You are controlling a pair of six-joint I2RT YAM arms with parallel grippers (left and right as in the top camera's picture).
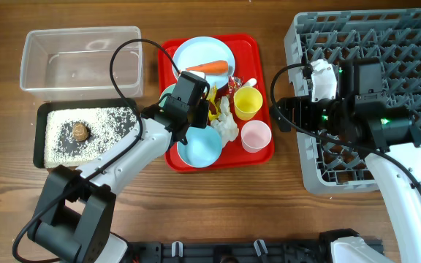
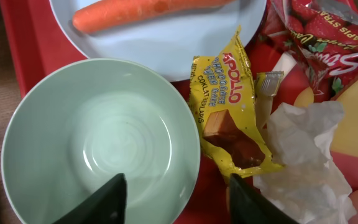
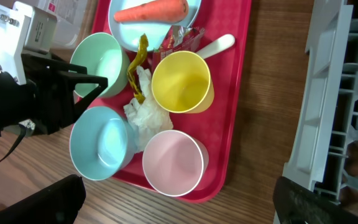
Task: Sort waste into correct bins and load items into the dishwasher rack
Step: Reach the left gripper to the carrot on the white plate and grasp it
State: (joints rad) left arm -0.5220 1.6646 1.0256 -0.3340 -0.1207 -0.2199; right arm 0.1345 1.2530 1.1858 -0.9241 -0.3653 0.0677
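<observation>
The red tray holds a light blue plate with the carrot, a yellow cup, a pink cup, a light blue bowl, crumpled tissue and the white spoon. My left gripper is open and empty, low over the rim of the second bowl, beside the yellow wrapper. The red wrapper lies to the right. My right gripper is open wide and empty, over the left edge of the grey rack. The black bin holds rice grains and the brown lump.
The clear tub stands behind the black bin at the left. The grey dishwasher rack fills the right side, close to the tray's right edge; its side wall shows in the right wrist view. My left arm crosses the tray's left edge.
</observation>
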